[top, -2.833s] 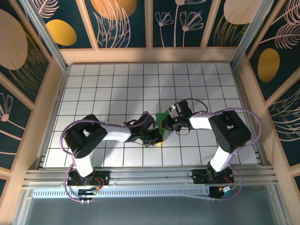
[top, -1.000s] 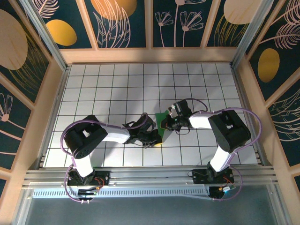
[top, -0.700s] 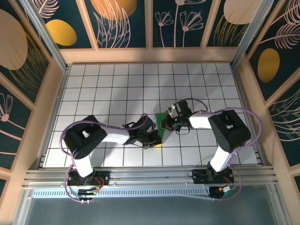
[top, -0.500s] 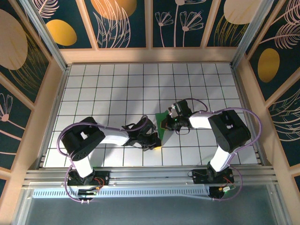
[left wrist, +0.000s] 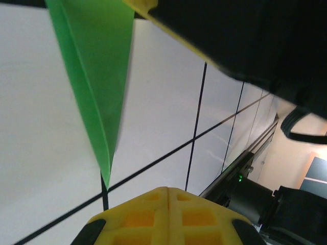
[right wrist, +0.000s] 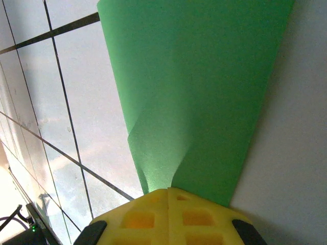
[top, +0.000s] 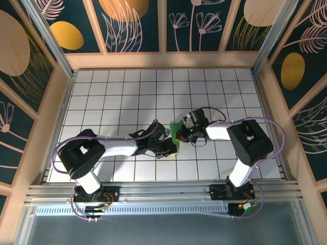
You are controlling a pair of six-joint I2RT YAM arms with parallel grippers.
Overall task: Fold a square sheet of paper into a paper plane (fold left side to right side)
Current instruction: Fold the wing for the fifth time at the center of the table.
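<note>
The right pincer (right wrist: 168, 191) clamps the thin bright green paper sheet (right wrist: 196, 87); the left pincer (left wrist: 167, 189) sits closed just beside its point

The table (top: 102, 92) is covered in white square tiles divided by thin dark grid lines, which the wrist views show close up. A pale wooden border (top: 163, 60) frames it on the far side and both flanks. Above stand dark teal wall panels (top: 194, 25) painted with line-drawn flowers, leaves and orange-gold ovals. Along the near edge runs an aluminium rail (top: 163, 191), with a perforated metal strip (top: 163, 209) just beyond it.
</note>
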